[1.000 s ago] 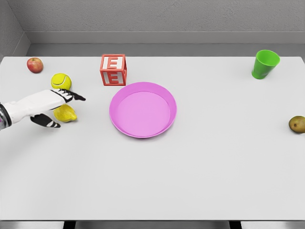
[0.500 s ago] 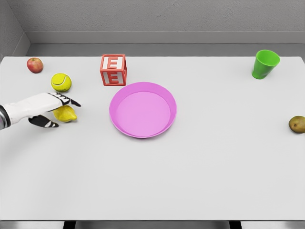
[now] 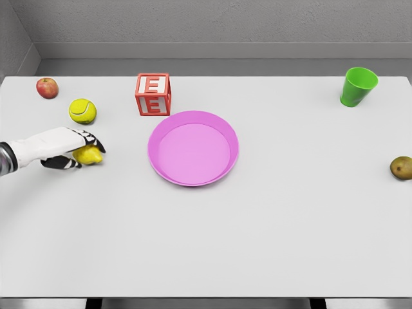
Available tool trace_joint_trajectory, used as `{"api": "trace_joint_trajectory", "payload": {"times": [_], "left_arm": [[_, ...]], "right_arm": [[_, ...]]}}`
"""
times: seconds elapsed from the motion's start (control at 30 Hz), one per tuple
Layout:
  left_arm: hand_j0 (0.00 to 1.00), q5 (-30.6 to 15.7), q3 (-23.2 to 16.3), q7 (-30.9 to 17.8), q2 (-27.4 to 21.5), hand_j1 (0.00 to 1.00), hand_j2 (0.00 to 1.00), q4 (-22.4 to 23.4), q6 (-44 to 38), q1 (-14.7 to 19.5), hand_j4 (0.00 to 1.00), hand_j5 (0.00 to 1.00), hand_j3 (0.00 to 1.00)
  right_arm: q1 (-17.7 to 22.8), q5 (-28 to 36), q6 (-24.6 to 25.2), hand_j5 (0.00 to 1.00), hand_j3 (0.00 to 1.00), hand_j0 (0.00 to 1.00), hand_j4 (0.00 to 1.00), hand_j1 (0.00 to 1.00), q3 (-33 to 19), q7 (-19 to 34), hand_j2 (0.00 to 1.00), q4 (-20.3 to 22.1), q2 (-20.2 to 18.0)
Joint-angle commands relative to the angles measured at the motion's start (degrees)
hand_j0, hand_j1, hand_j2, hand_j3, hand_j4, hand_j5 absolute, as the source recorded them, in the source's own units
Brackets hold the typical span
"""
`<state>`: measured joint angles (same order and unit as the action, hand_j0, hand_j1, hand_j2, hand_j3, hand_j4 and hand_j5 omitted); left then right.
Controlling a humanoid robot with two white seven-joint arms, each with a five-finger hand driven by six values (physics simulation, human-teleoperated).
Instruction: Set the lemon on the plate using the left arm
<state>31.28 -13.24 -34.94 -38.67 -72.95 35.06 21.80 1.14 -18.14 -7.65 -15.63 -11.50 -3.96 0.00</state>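
A yellow lemon (image 3: 89, 155) lies on the white table at the left, partly covered by my left hand (image 3: 82, 149). The hand's fingers curl over the lemon's top and its thumb presses in from below, so the hand is shut on the lemon, which still rests on the table. My white left forearm comes in from the left edge. The pink plate (image 3: 193, 174) sits to the right of the lemon, near the table's middle, with nothing in it. The right arm is out of sight.
A yellow tennis ball (image 3: 82, 111) lies just behind the hand and a red apple (image 3: 47, 87) at the far left corner. A red letter block (image 3: 153, 94) stands behind the plate. A green cup (image 3: 358, 86) and a brown fruit (image 3: 401, 168) are at the right.
The left hand's fingers, stretched out above the lemon a second ago, have curled down and closed around it. The hand stayed about where it was. The lemon has stayed in place.
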Motion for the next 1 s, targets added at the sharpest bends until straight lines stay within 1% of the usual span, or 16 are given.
{"api": "trace_joint_trajectory", "payload": {"times": [0.0, 0.13, 0.27, 0.33, 0.4, 0.47, 0.53, 0.63, 0.77, 0.83, 0.97], "left_arm": [[0.53, -0.4, 0.1, -0.1, -0.1, 0.53, 0.53, -0.1, -0.1, 0.0, 0.53, 0.53, 0.53], [0.49, -0.4, 0.0, -0.1, -0.1, 0.49, 0.49, -0.5, -0.1, 0.0, 0.49, 0.49, 0.49], [0.49, -1.0, 0.2, -0.1, 0.0, 0.49, 0.49, -0.6, -0.1, 0.1, 0.49, 0.49, 0.49], [0.46, -1.8, 0.2, -0.1, 0.0, 0.46, 0.46, -2.6, -0.1, 0.0, 0.46, 0.46, 0.46], [0.46, -1.8, 0.6, -0.1, -0.1, 0.46, 0.46, -3.4, -0.1, -0.1, 0.46, 0.46, 0.46], [0.45, -3.9, 1.3, -0.1, 0.0, 0.45, 0.45, -3.7, -0.1, -0.1, 0.45, 0.45, 0.45], [0.44, -5.6, 1.3, -0.1, 0.0, 0.44, 0.44, -7.1, -0.1, -0.1, 0.44, 0.44, 0.44], [0.44, -7.6, 1.2, -0.1, 0.1, 0.44, 0.44, -10.9, -0.1, -0.3, 0.44, 0.44, 0.44], [0.44, -7.6, 1.3, -0.1, 2.6, 0.44, 0.44, -12.4, -0.1, -0.1, 0.44, 0.44, 0.44], [0.44, -7.5, 0.9, -0.1, 5.0, 0.44, 0.44, -12.4, -0.1, 0.8, 0.44, 0.44, 0.44], [0.44, -7.2, 0.6, -0.1, 9.6, 0.44, 0.44, -13.4, -0.1, 0.9, 0.44, 0.44, 0.44]], "right_arm": [[0.0, 0.0, 0.0, 1.00, 1.00, 1.00, 1.00, 1.00, 0.0, 0.0, 1.00, 0.0, 0.0], [0.0, 0.0, 0.0, 1.00, 1.00, 1.00, 1.00, 1.00, 0.0, 0.0, 1.00, 0.0, 0.0], [0.0, 0.0, 0.0, 1.00, 1.00, 1.00, 1.00, 1.00, 0.1, 0.0, 1.00, 0.0, 0.0], [0.0, 0.0, 0.0, 1.00, 1.00, 1.00, 1.00, 1.00, 0.0, 0.0, 1.00, 0.0, 0.0], [0.0, 0.0, 0.0, 1.00, 1.00, 1.00, 1.00, 1.00, 0.0, 0.0, 1.00, 0.0, 0.0], [0.0, 0.0, 0.0, 1.00, 1.00, 1.00, 1.00, 1.00, 0.0, 0.0, 1.00, 0.0, 0.0], [0.0, 0.0, 0.0, 1.00, 1.00, 1.00, 1.00, 1.00, 0.0, 0.0, 1.00, 0.0, 0.0], [0.0, 0.0, 0.0, 1.00, 1.00, 1.00, 1.00, 1.00, 0.0, 0.0, 1.00, 0.0, 0.0], [0.0, 0.0, 0.0, 1.00, 1.00, 1.00, 1.00, 1.00, 0.0, 0.0, 1.00, 0.0, 0.0], [0.0, 0.0, 0.0, 1.00, 1.00, 1.00, 1.00, 1.00, 0.0, 0.0, 1.00, 0.0, 0.0], [0.0, 0.0, 0.0, 1.00, 1.00, 1.00, 1.00, 1.00, 0.0, 0.0, 1.00, 0.0, 0.0]]}}
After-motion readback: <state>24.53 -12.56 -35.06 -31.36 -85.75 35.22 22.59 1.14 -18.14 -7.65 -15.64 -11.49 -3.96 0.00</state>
